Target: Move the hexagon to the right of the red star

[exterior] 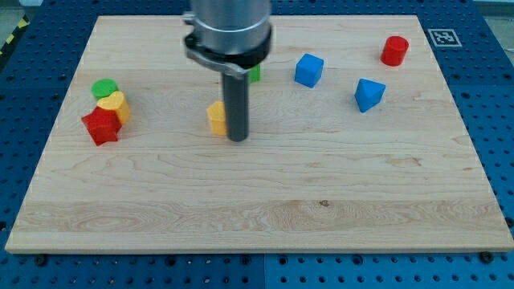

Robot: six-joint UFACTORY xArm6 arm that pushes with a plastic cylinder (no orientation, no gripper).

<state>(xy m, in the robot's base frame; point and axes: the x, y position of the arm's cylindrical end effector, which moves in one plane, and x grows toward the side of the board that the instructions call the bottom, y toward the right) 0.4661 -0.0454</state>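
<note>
— Where was my tip [237, 138] found, and was anything held by it?

— Nothing could be held: a bare rod was fitted, with no grasping part to clench or release. My tip was seen resting on the table [265, 217], with the yellow hexagon [217, 118] pressed against, or just beside, its side toward the view's left. The hexagon was partly hidden by the rod.

— And the red star [101, 126]?

— It was seen well apart from my tip, toward the view's left, with a yellow block [116, 105] touching it and a green block [104, 87] just beyond that.

— What was judged likely to go wrong?

— The hexagon appeared to be set slightly toward the view's top of my tip's end. If a leftward push were made off-centre, the block could be turned or slid off the round rod and steered toward the yellow block instead of the star's right. If the push were carried too far, the star could be struck and the whole cluster shifted.

— And the rest?

— The blue blocks [308, 70] and red cylinder [394, 50], toward the view's right of my tip, were judged out of harm's way.
</note>
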